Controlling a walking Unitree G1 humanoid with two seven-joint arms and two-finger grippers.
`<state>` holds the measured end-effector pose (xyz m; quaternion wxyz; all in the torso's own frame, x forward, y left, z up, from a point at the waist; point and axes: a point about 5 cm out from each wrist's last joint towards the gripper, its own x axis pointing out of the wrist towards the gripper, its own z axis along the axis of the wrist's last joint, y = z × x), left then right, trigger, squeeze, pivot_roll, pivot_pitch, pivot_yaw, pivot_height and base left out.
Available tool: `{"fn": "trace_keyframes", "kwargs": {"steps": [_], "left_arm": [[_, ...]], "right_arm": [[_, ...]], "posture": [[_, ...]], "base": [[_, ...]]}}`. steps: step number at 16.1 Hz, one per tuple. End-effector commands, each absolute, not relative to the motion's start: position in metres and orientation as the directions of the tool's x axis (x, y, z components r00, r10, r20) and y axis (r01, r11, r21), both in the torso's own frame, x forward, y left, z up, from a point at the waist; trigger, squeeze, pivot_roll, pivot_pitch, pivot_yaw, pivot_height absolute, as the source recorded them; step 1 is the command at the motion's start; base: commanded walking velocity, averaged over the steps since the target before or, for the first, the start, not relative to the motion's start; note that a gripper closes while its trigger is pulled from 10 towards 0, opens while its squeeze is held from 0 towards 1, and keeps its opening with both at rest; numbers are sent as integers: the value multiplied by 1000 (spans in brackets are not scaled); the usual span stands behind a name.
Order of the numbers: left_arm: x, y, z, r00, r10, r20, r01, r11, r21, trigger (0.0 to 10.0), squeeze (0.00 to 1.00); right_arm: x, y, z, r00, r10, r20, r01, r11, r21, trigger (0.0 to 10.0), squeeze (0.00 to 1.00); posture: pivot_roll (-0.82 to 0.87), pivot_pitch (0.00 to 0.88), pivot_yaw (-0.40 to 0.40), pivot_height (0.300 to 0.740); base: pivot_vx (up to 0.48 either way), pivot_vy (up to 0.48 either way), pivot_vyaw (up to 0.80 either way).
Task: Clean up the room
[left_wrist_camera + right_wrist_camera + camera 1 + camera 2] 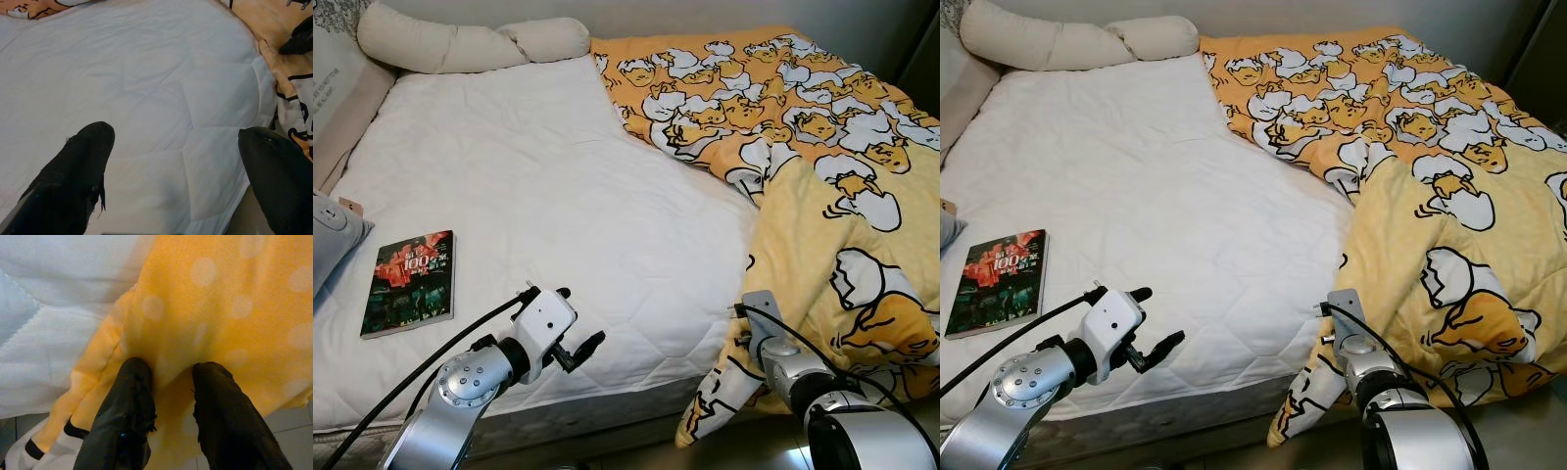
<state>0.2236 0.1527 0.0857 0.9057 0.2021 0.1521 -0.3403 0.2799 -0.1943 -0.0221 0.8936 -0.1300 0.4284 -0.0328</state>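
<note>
Bed (pixel 529 186) with white quilted cover. Yellow blanket (pixel 822 166) bunched on right half, one corner hanging over near edge toward floor. Long cream pillow (pixel 460 44) at head. Book (pixel 411 282) flat near left edge. Right gripper (pixel 168 382) at hanging corner, jaws parted over blanket. Left gripper (pixel 178 161) over mattress near front edge, jaws spread.

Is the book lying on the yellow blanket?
No, the book lies on the white mattress, well apart from the yellow blanket.
</note>
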Motion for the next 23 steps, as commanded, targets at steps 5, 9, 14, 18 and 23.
{"fn": "trace_keyframes", "kwargs": {"steps": [5, 9, 14, 18, 23], "left_arm": [[225, 155, 91, 723, -554, -413, 679, 681, 276, 10000, 576], [225, 154, 90, 724, -552, -413, 677, 683, 275, 10000, 576], [226, 152, 89, 726, -553, -410, 676, 683, 276, 10000, 576], [227, 151, 88, 724, -558, -405, 679, 681, 275, 10000, 576], [228, 146, 82, 711, -572, -409, 692, 674, 260, 10000, 580]], "right_arm": [[281, -200, -20, 638, -163, -753, -31, 971, -236, 0, 0], [281, -205, -20, 645, -136, -752, -47, 975, -217, 0, 0], [290, -191, -10, 699, 150, -700, -239, 971, -31, 0, 0], [273, -185, 2, 476, 629, -614, -736, 667, 113, 0, 0], [229, -203, 49, 141, 820, -555, -947, 275, 165, 0, 0]], "posture": [[157, 0, 31, 740], [158, 0, 28, 740], [144, 0, 26, 740], [120, 0, 31, 740], [87, 0, 36, 740]], "base": [[0, 0, 0], [0, 0, 0], [0, 0, 0], [0, 0, 0], [0, 0, 0]]}}
